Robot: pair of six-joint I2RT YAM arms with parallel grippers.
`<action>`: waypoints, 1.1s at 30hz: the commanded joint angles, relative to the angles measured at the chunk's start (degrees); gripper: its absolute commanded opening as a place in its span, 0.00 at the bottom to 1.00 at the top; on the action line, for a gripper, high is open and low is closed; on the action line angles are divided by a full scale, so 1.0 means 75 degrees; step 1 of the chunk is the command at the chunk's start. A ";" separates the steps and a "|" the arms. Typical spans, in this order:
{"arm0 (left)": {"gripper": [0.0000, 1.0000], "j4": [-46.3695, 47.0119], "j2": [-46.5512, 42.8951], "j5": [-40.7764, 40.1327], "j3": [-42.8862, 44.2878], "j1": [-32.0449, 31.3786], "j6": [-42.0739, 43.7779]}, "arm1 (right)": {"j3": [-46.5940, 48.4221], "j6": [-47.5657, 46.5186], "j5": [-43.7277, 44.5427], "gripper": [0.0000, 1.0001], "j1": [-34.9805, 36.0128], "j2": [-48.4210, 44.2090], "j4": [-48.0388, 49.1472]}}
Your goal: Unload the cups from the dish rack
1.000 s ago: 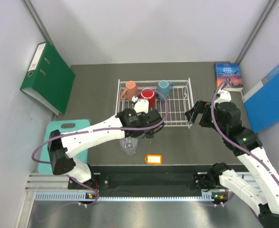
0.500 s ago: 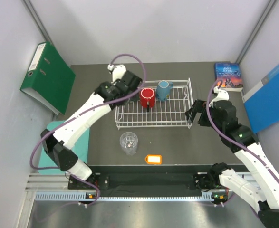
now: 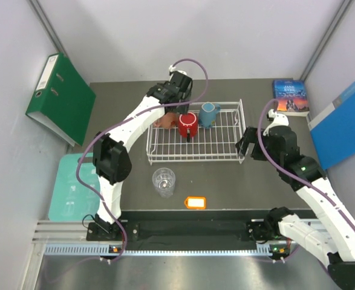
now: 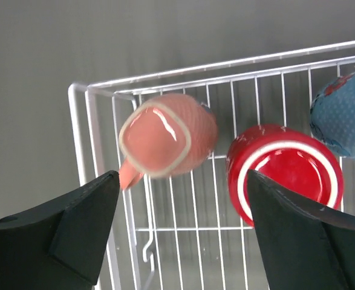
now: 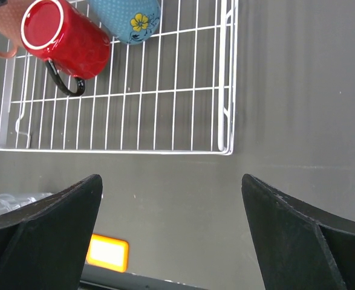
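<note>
The white wire dish rack (image 3: 216, 151) sits mid-table. In it are a salmon-pink mug (image 3: 162, 121), a red mug (image 3: 187, 124) and a light blue mug (image 3: 209, 113). My left gripper (image 4: 181, 175) is open and empty, hovering over the rack's back left corner. The pink mug (image 4: 168, 133) is just ahead of its fingers, with the red mug (image 4: 283, 175) and the blue mug (image 4: 346, 115) to the right. The clear glass tumbler (image 3: 164, 181) stands on the table in front of the rack. My right gripper (image 5: 171, 178) is open and empty over bare table by the rack's (image 5: 225, 90) front right corner.
An orange tag (image 3: 195, 202) lies near the front edge, right of the tumbler. A teal board (image 3: 74, 187) lies at the left. A green binder (image 3: 62, 96) leans at the back left. A book (image 3: 289, 96) and a blue folder (image 3: 346, 124) are at the back right.
My left arm swung from above the tumbler in front of the rack to the rack's back left corner, over the pink mug. The tumbler stays on the table. The right arm barely moved.
</note>
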 commanded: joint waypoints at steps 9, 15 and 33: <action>0.83 0.0547 0.0007 0.1552 -0.0018 0.1304 0.0762 | 0.0401 -0.0205 0.0177 0.98 0.0028 -0.0160 -0.0350; 0.75 0.0735 -0.0016 0.2138 -0.0451 0.1351 0.0728 | 0.0378 -0.0252 0.0224 0.98 0.0028 -0.0124 -0.0420; 0.77 0.0876 -0.1341 0.2162 -0.1272 0.1176 0.0950 | 0.0015 -0.0088 0.0096 0.98 0.0028 -0.0370 -0.0327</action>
